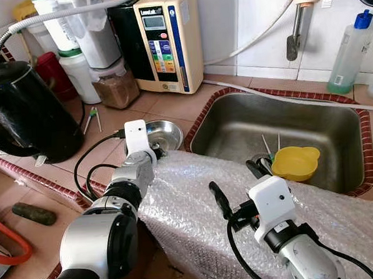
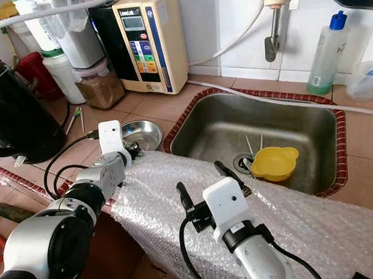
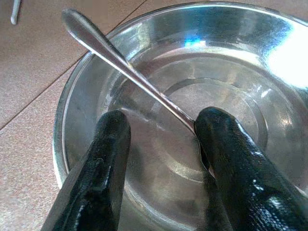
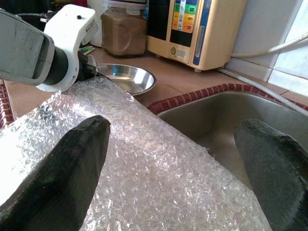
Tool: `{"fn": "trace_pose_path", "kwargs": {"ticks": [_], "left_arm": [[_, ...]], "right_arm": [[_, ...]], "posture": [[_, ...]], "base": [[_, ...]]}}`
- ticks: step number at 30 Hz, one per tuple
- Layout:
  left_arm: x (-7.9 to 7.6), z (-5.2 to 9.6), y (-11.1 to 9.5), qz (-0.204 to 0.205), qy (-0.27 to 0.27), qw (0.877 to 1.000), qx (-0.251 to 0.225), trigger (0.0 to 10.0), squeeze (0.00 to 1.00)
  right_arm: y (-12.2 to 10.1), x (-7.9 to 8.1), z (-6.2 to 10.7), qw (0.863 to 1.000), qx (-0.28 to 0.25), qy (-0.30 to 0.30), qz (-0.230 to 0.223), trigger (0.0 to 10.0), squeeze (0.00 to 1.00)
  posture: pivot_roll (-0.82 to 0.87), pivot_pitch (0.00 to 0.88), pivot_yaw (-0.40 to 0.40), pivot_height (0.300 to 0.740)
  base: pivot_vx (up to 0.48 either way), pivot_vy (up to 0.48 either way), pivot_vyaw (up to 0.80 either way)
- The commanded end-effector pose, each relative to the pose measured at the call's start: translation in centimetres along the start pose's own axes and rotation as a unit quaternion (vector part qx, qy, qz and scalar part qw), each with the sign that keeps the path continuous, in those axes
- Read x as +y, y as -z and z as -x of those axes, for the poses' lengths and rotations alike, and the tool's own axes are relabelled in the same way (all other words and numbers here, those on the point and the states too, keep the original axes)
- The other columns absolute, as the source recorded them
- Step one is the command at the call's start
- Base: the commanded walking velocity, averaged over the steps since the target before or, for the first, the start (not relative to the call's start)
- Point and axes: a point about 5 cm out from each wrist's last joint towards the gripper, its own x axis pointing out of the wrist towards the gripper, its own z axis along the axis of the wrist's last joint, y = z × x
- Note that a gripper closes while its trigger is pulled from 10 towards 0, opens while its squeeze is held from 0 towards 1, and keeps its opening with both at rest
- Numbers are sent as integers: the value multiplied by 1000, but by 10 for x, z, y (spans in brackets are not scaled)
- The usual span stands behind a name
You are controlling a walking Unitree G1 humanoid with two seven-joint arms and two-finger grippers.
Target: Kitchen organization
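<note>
A shallow steel bowl (image 1: 165, 134) sits on the tiled counter just left of the sink (image 1: 235, 121). My left gripper (image 3: 161, 126) is open, with both fingers down inside the bowl (image 3: 86, 72). A metal spoon (image 3: 127, 70) lies in the bowl, its handle over the rim and its lower end against one finger (image 3: 226, 144). My right gripper (image 1: 236, 184) is open and hovers above the bubble wrap (image 1: 190, 208) draped over the counter's front edge. A yellow bowl (image 1: 294, 162) lies in the sink.
A black kettle (image 1: 22, 110) stands at the left. A cream water machine (image 1: 169, 40) and jars line the back wall. A clear bottle with a blue cap (image 1: 349, 50) stands behind the sink. Thin utensils (image 1: 266, 148) lie by the drain.
</note>
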Motion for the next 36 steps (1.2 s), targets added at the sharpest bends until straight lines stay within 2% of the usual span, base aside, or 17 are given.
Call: {"fn": "trace_pose_path", "kwargs": {"ticks": [1, 6, 13, 19, 25, 28, 31, 34, 36], "left_arm": [[7, -1, 16, -8, -10, 999, 31, 0, 0], [7, -1, 15, -28, 1, 999, 23, 0, 0], [-6, 0, 10, -64, 80, 995, 2, 0, 0], [-12, 1, 4, -84, 109, 990, -17, 0, 0], [-8, 1, 0, -88, 118, 989, -32, 0, 0], [-6, 2, -6, -107, 131, 984, -62, 0, 0], [-5, 2, -8, -108, 135, 982, -70, 0, 0], [0, 3, -14, -152, 161, 970, -101, 0, 0], [4, 3, -18, -171, 160, 966, -109, 0, 0]], "right_arm": [[2, 4, -1, 1000, 3, -3, -5, 10000, 361], [2, 4, -2, 1000, 2, -4, -4, 10000, 361], [1, 3, -4, 1000, -2, -6, -3, 10000, 357], [-3, 6, -3, 1000, -19, -14, -17, 10000, 357], [-5, 8, -4, 999, -23, -23, -26, 10000, 357], [-5, 7, -4, 999, -24, -20, -27, 10000, 357], [-5, 6, -4, 999, -24, -19, -27, 10000, 357], [-3, 5, -5, 999, -22, -17, -25, 10000, 357], [-3, 4, -6, 999, -22, -16, -21, 10000, 353]], "posture": [[-124, 11, 188, 740], [-119, 5, 186, 740], [-115, 3, 186, 740], [-112, 7, 187, 740], [-106, 11, 187, 740], [-102, 18, 187, 740], [-100, 19, 188, 740], [-99, 8, 188, 740], [-97, 0, 188, 740]], "base": [[0, 0, 0], [0, 0, 0], [0, 0, 0], [0, 0, 0], [0, 0, 0], [0, 0, 0], [0, 0, 0], [0, 0, 0], [0, 0, 0]]}}
